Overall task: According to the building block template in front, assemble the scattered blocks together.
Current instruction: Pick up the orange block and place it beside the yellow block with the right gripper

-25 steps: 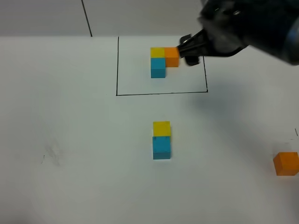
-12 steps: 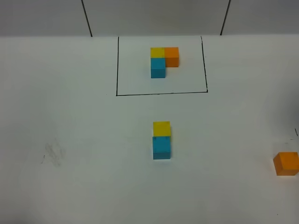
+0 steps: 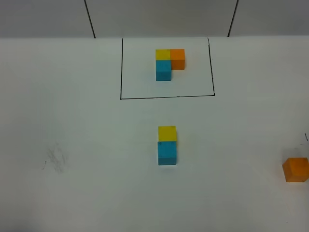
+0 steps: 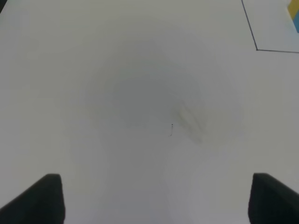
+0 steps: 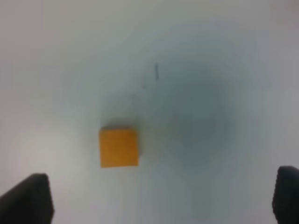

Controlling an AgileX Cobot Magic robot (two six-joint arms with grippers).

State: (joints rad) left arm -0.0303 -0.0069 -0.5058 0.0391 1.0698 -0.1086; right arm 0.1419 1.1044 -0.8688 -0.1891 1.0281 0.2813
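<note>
At lower right, gone from the framed three-cube template (image 3: 170, 64), the right claw (image 5: 157, 196) gapes empty above the loose orange cube (image 5: 119, 148), likely next.

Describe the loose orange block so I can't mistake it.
From the black drawn rectangle, come toward the near side and far right. The loose orange block lies alone at the view's right edge, unframed and touching no other cube.

White counter (image 3: 72, 145). Under the wide-spread right claw (image 5: 156, 196), ahead of its fingers: orange cube (image 5: 119, 147), alone. Under the wide-spread left claw (image 4: 159, 200): faint scuff (image 4: 189, 121); farther ahead, a corner of the black frame (image 4: 252, 37). Inside the frame, L of three cubes (image 3: 168, 64). Outside either claw's own view: yellow cube (image 3: 167, 133) touching blue cube (image 3: 167, 153).
</note>
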